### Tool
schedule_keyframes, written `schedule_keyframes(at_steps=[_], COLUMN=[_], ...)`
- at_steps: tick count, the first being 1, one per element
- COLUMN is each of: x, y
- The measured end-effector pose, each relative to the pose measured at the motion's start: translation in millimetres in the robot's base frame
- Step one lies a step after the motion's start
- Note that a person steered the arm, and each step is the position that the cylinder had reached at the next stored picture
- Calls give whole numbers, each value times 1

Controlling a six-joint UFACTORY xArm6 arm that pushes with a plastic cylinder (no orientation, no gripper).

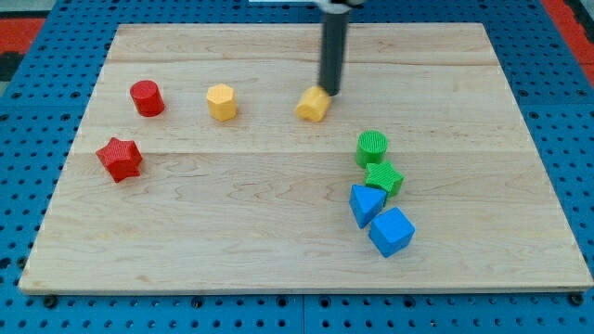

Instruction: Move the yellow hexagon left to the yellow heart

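Note:
The yellow hexagon point(222, 102) sits on the wooden board point(278, 241) in the upper left-centre. The yellow heart point(314, 105) lies to its right, about a hundred pixels away, near the upper middle. My tip point(330, 93) stands just at the upper right edge of the yellow heart, touching or nearly touching it. The rod rises straight up from there out of the view's top. The yellow hexagon is well to the left of my tip, apart from it.
A red cylinder point(147, 97) lies left of the yellow hexagon, and a red star point(120, 159) below it. At the right, a green cylinder point(372, 147), green star point(383, 177), blue triangle point(366, 203) and blue cube point(392, 231) form a cluster.

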State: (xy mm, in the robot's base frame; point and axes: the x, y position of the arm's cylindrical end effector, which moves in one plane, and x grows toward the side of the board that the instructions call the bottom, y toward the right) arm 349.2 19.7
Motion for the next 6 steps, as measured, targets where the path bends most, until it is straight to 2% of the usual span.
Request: schedule_keyframes(at_steps=[1, 2, 3, 4, 6], x=[26, -35, -39, -10, 37], y=[-4, -21, -125, -177, -89])
